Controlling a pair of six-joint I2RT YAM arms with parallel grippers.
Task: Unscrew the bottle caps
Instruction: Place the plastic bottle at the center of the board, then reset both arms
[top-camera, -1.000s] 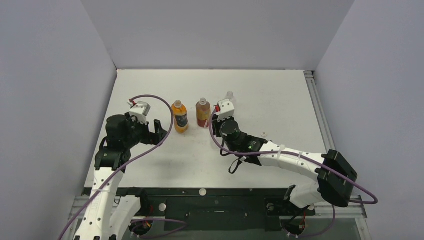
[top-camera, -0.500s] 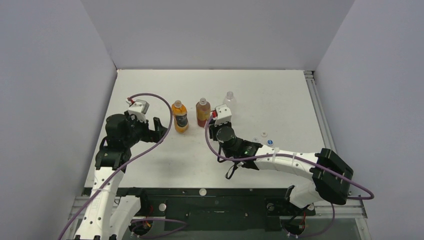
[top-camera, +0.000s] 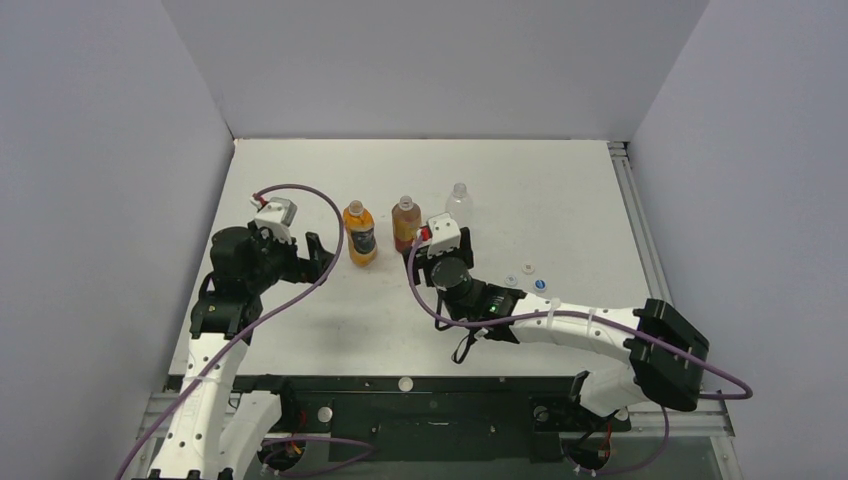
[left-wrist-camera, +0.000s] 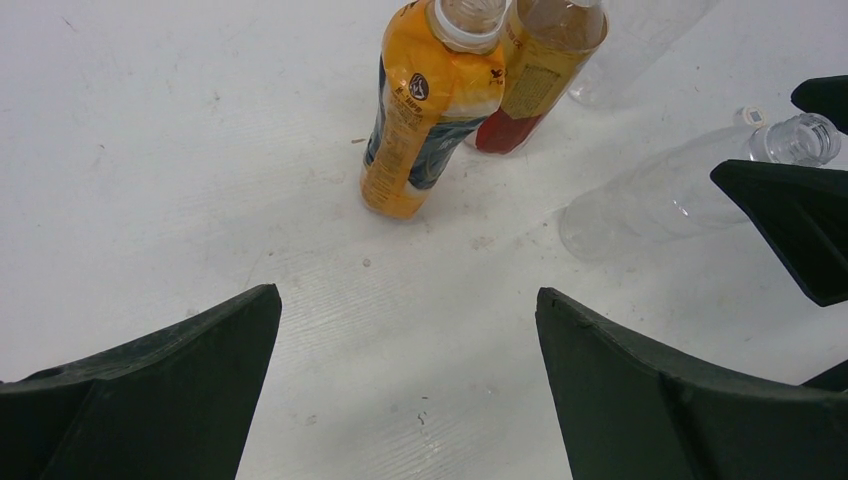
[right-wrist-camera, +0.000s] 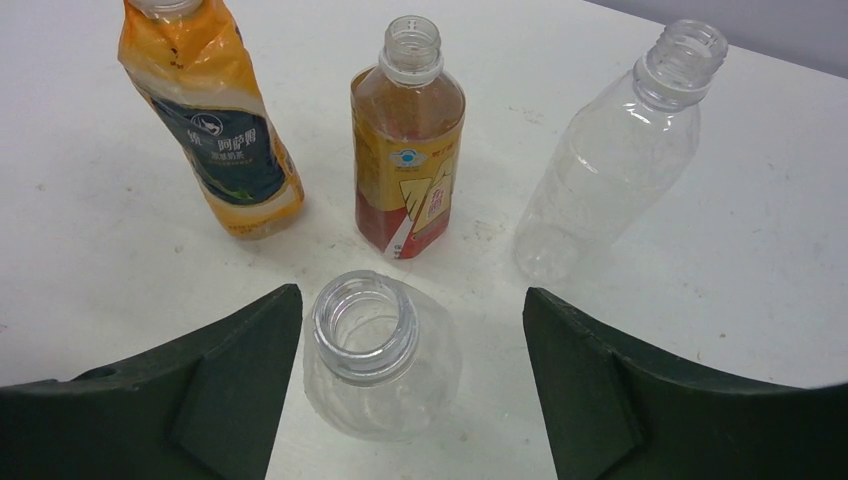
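Note:
Four uncapped bottles stand mid-table: an orange bottle (top-camera: 359, 234) (right-wrist-camera: 212, 135), a reddish-brown bottle (top-camera: 405, 224) (right-wrist-camera: 407, 150), a clear bottle (top-camera: 459, 201) (right-wrist-camera: 618, 150), and a second clear bottle (right-wrist-camera: 366, 345) (left-wrist-camera: 670, 195). The second clear one stands upright between the fingers of my open right gripper (right-wrist-camera: 412, 292) (top-camera: 446, 258), nearer the left finger, and neither finger touches it. Two white bottle caps (top-camera: 511, 281) (top-camera: 529, 268) and a blue one (top-camera: 540, 285) lie loose to the right. My left gripper (left-wrist-camera: 405, 295) (top-camera: 322, 255) is wide open and empty, left of the orange bottle.
The bottles stand close together, the orange and reddish-brown ones with a clear gap between them. My right gripper's dark fingers (left-wrist-camera: 790, 230) show at the right edge of the left wrist view. Grey walls enclose the white table (top-camera: 560, 190) on three sides.
My right arm has drawn slightly back toward me and left, away from the far clear bottle, uncovering two of the loose caps. The left arm has hardly moved.

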